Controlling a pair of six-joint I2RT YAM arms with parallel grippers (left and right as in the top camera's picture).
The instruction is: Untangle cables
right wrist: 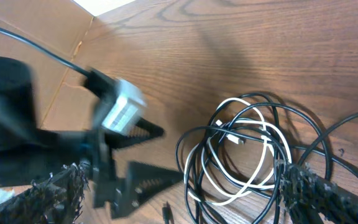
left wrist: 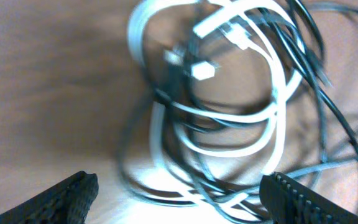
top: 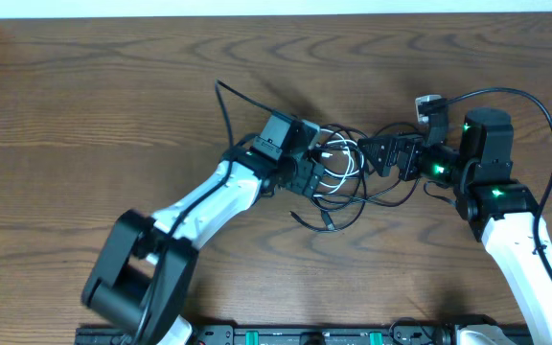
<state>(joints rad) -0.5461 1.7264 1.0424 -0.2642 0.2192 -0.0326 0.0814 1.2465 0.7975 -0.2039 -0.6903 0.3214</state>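
Cables (top: 338,171) sit in one tangled heap mid-table (top: 103,96), between both arms. I read the left gripper (left wrist: 178,186) as spread wide with nothing pinched; the white cable (left wrist: 279,99) loops just ahead of it (view blurred). The right gripper (right wrist: 185,183) also gapes wide and empty, with black cables (right wrist: 253,107) lying on the wood before it.

1. The left arm (top: 214,196) is a smooth white shell, with a bulky black joint housing (top: 137,273) far behind the hand.
2. The right arm (top: 535,273) is also white, with black wrist blocks carrying small green lights (top: 439,171).
3. A thick black cable (top: 537,105) loops behind the right wrist.
4. The left gripper (left wrist: 179,186) has black fingers (left wrist: 73,198) with ridged inner faces.
5. The right gripper (right wrist: 182,177) has black, rough, toothed fingers.
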